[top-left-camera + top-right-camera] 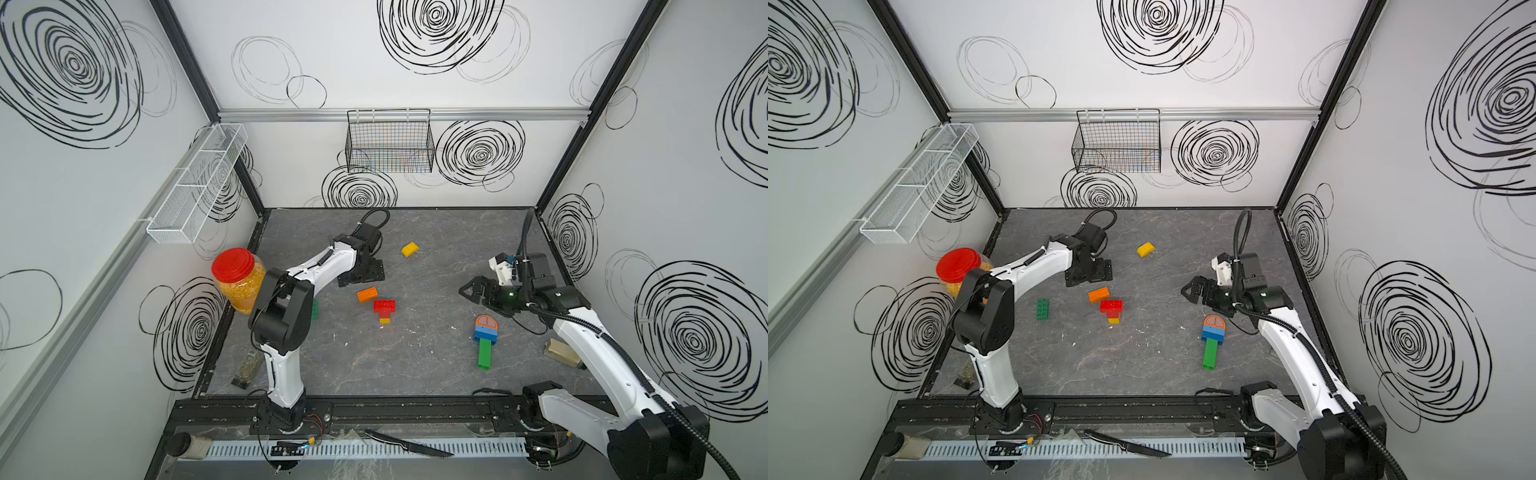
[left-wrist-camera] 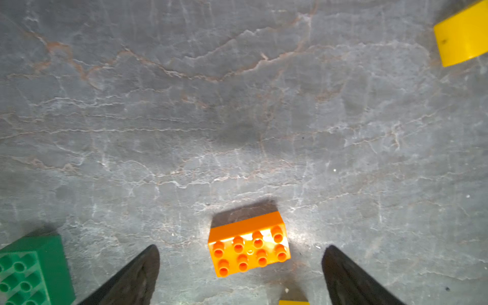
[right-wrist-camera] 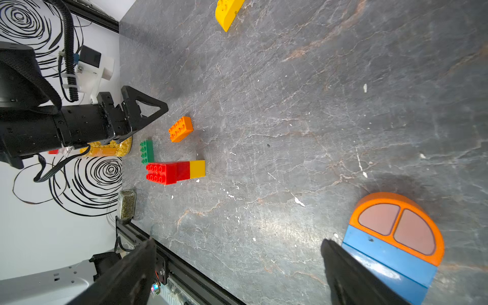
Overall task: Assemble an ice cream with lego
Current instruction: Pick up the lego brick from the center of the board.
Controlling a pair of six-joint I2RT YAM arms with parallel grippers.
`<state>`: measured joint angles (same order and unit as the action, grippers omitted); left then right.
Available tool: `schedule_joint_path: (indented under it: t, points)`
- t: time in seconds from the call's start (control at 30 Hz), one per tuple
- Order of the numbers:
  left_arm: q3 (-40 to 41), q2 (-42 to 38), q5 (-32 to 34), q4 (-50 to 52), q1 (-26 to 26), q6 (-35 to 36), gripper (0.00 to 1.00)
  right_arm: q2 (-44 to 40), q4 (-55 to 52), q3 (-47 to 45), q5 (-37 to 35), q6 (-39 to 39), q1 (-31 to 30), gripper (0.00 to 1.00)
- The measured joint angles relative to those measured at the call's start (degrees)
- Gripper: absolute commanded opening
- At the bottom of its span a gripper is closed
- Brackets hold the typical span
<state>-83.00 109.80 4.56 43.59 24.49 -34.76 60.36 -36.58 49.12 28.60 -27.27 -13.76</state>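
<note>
Both claws are seen spread wide and empty. The left claw [image 1: 362, 277] is held low over the bench [image 1: 436, 257], and in its wrist view the orange brick [image 2: 249, 248] is framed between the fingers [image 2: 142, 266], though skewed to them. The right claw [image 1: 469, 291] is hung above the bench near the part-built ice cream [image 1: 485, 338], which is laid on its side: an orange dome on a blue brick on a long green stick. A red-and-yellow stack [image 1: 385, 309] is found just beside the orange brick, a green brick [image 1: 1042, 309] near the left elbow, and a yellow rounded brick [image 1: 410, 249] well apart toward the back. If the left claw is closed on the skewed brick, it may be twisted out of the grip or shoved into the red-and-yellow stack. If the lying ice cream is grasped by its curved dome, a slip is likely, and its joints could be pulled apart when it is lifted. The red-lidded jar [image 1: 239, 278] is stood close to the left elbow and could be knocked in a wide swing. A clash of the arms may be risked if both are brought to the middle together.
</note>
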Motion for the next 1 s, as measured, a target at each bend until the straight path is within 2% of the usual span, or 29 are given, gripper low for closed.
schedule_joint_path:
  t: [0.67,1.0]
  points:
    - [-0.07,3.72,-0.04,3.02,1.38,0.92,0.99,0.0,0.02,0.0,-0.13,-0.02,0.0,1.0]
    - [2.93,3.37,-0.2,2.69,0.24,0.94,0.99,0.0,0.07,0.0,-0.11,-0.04,0.0,1.0]
